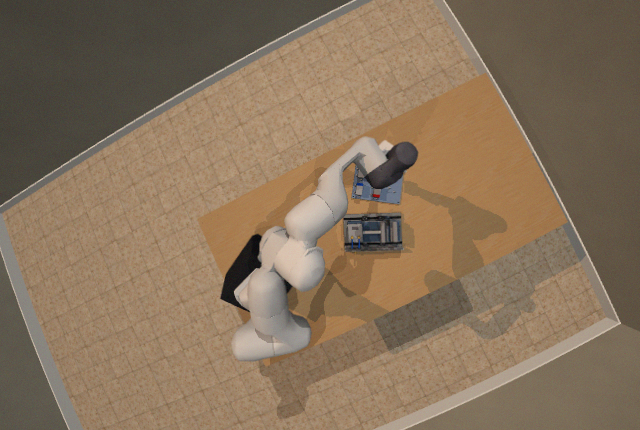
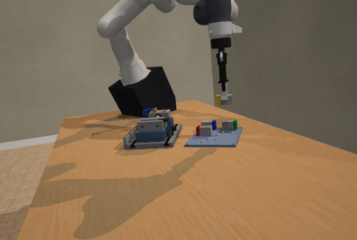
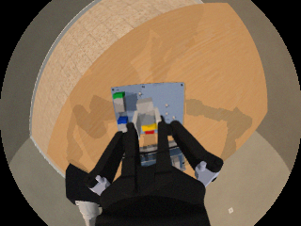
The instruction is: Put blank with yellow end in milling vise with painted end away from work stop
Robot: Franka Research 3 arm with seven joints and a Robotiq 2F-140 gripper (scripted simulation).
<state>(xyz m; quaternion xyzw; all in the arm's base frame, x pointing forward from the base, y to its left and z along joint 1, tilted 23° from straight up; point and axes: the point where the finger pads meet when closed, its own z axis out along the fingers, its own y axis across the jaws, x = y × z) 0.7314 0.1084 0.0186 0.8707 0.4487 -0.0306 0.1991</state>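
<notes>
My gripper point(image 2: 224, 95) point(image 3: 147, 114) is shut on the grey blank with the yellow end point(image 2: 227, 99) point(image 3: 146, 113). It holds the blank level, high in the air above the far side of the blue infeed plate point(image 2: 227, 140) point(image 3: 173, 97) point(image 1: 393, 193). The yellow end points left in the exterior view. The milling vise point(image 2: 152, 132) point(image 1: 372, 233) stands left of the plate, its jaws apart and nothing between them. In the top view the wrist hides the gripper and the blank.
Three other blanks lie on the infeed plate: a red-ended one point(image 2: 204, 130), a blue-ended one point(image 2: 208, 123) point(image 3: 122, 120) and a green-ended one point(image 2: 228, 124) point(image 3: 118, 102). Blue hoses point(image 2: 148, 111) sit at the vise's far end. The black robot base point(image 2: 144, 91) stands behind.
</notes>
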